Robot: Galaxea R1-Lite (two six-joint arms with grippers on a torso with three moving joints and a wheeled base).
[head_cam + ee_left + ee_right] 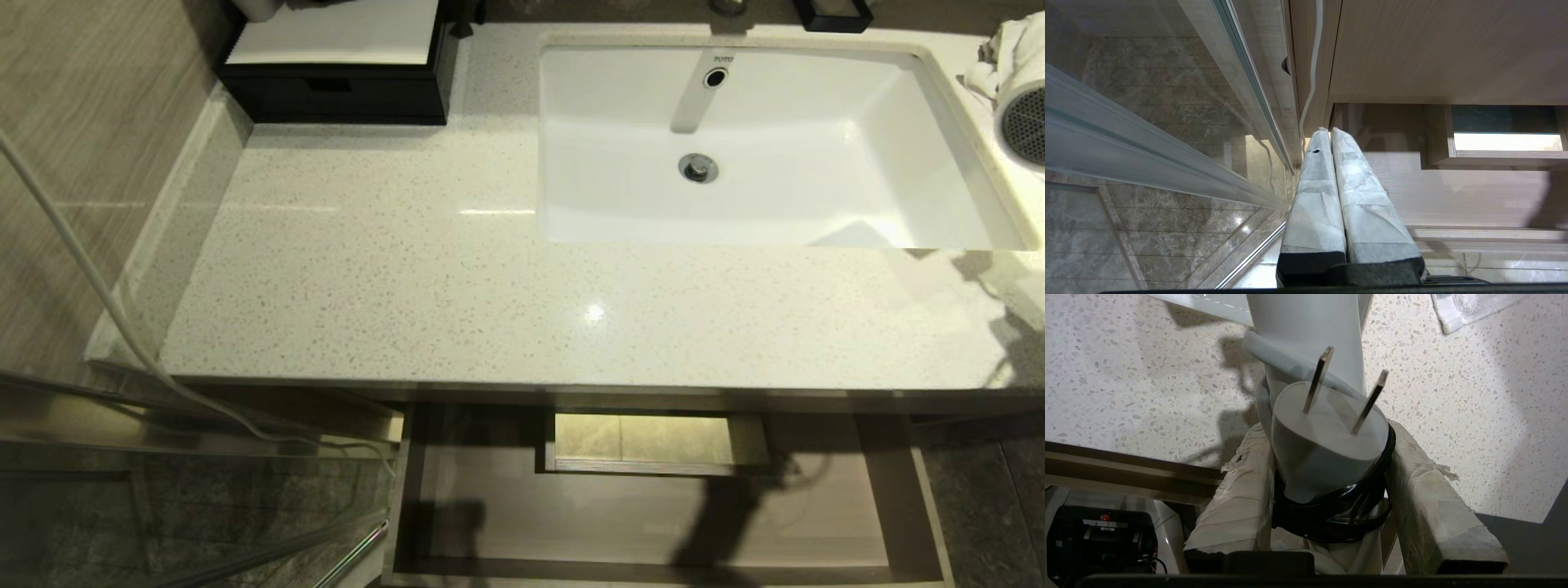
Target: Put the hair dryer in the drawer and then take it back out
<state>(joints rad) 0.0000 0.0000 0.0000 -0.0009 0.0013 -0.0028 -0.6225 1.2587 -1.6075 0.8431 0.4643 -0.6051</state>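
Right gripper clamped on dryer handle, plug strapped alongside; dryer over counter beside sink. Drawer open. Left gripper closed, beside drawer.

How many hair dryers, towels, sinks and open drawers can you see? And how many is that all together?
hair dryer: 1
towel: 1
sink: 1
open drawer: 1
Total: 4
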